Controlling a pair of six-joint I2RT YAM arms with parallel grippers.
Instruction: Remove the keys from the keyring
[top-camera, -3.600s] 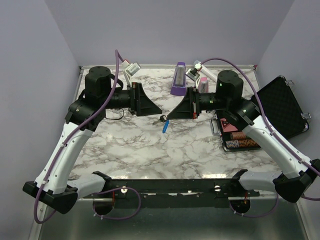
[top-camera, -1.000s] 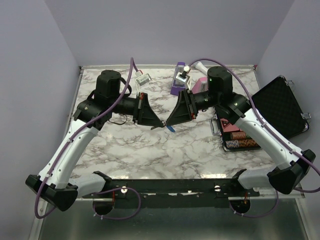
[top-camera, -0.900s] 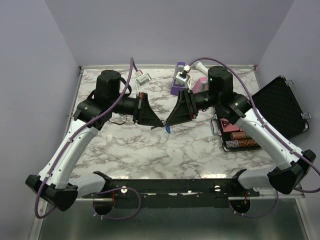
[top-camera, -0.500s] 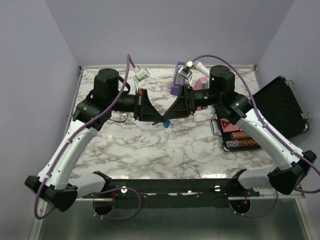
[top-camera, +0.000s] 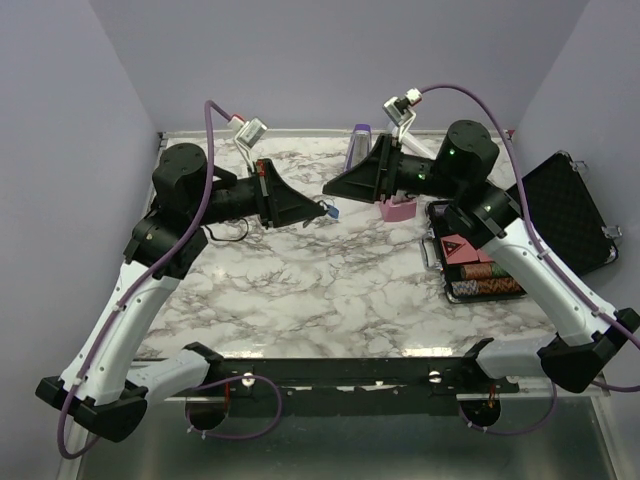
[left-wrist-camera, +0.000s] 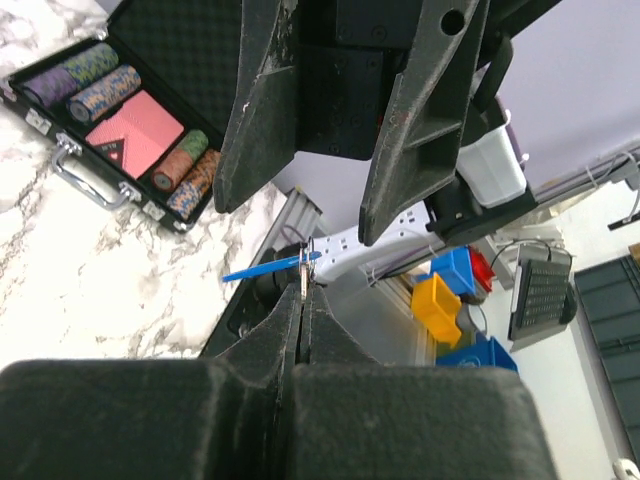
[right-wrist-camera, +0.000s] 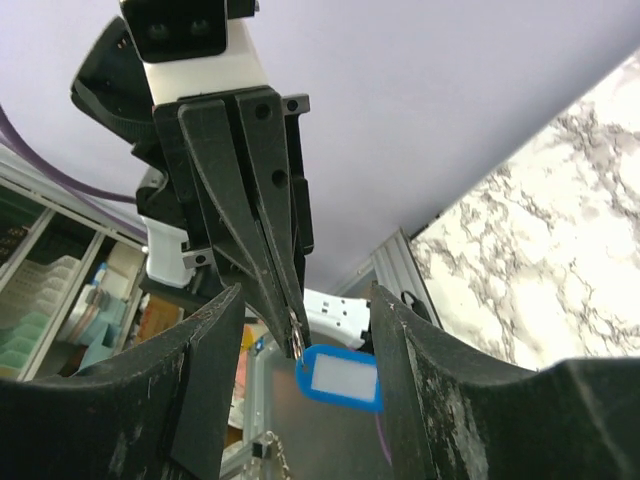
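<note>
My left gripper is clamped tight, its fingertips pressed together on a small metal ring. From that ring the blue key tag sticks out sideways. Seen from my right wrist, the same tag hangs just under the left gripper's pinched tips, its white label window facing the camera.

My right gripper stands open and holds nothing. The tag sits just in front of its two fingertips, outside the gap — I can't tell whether the fingers reach as far as the ring. From the left wrist, the right gripper shows directly above my closed fingertips, jaws spread.

From overhead the left gripper and right gripper meet tip to tip over the back middle of the marble table, the tag in the air between them.

Just beside the right gripper stands a pink metronome, and a purple metronome stands behind it at the table's far edge. To the right lies an open black case holding stacks of poker chips — well apart from the tag.
</note>
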